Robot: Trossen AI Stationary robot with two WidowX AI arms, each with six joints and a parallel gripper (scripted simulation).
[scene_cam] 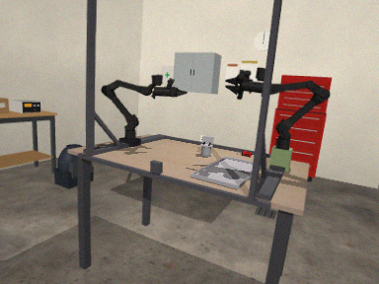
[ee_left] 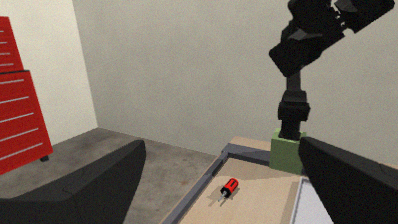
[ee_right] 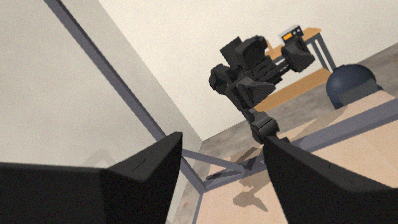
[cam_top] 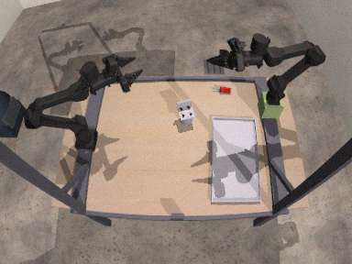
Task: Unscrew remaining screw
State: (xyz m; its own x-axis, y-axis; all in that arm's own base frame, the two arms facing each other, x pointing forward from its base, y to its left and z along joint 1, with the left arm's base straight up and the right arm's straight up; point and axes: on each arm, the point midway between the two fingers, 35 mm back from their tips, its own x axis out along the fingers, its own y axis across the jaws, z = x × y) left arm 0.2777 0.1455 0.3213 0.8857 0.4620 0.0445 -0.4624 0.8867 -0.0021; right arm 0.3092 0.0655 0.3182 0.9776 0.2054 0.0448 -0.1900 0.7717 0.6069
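The joint module (cam_top: 187,122) (scene_cam: 206,152) stands upright on the table with the pale bracket (cam_top: 185,112) (scene_cam: 207,140) on top. Several dark spots show on the bracket; which are screws or holes, and how deep any screw sits, I cannot tell. A red screwdriver (cam_top: 225,90) (scene_cam: 247,154) (ee_left: 230,187) lies near the table's back edge. My left gripper (cam_top: 138,65) (scene_cam: 186,92) (ee_left: 220,146) is open and empty, high up, left of the module. My right gripper (cam_top: 208,60) (scene_cam: 227,85) (ee_right: 223,142) is partly open and empty, high above the screwdriver's height, beyond the back edge.
A shallow pale tray (cam_top: 235,201) lies right of the module. A green block (cam_top: 270,107) (scene_cam: 280,159) (ee_left: 285,152) is at the right arm's base. Dark frame posts and rails edge the table. Arm shadows fall across the tray and tabletop.
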